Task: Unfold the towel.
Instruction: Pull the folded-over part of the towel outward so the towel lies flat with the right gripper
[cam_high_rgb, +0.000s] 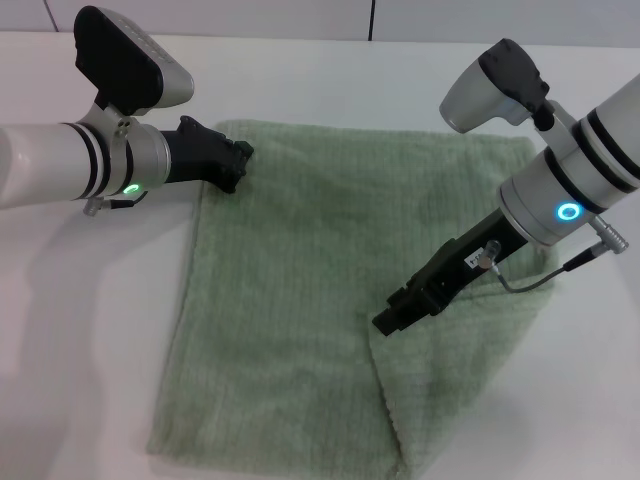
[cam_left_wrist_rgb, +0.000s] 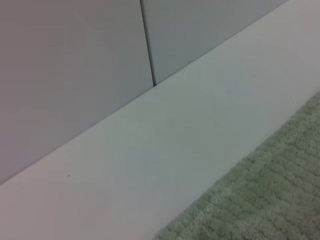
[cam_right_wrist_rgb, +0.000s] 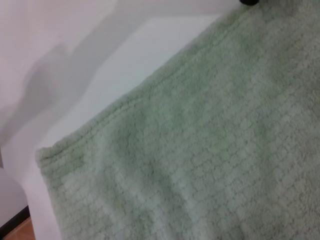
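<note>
White table (cam_high_rgb: 90, 330) against a pale panelled wall, with the towel (cam_high_rgb: 300, 300) spread across its middle.

The towel lies mostly flat on the table, its far edge running near the wall side and its near edge close to the front of the table. On the robot's right, a flap of the cloth is still folded over onto the rest, its diagonal edge running down toward the near corner. The left gripper (cam_high_rgb: 232, 165) sits at the far left corner of the towel, right at the cloth's edge; whether its fingers are apart or together cannot be told. The right gripper (cam_high_rgb: 385, 322) is low over the top of the folded flap, touching or just above it, and its fingers' state cannot be told either. The right wrist view shows a hemmed towel corner (cam_right_wrist_rgb: 47, 155) lying on the table.
</note>
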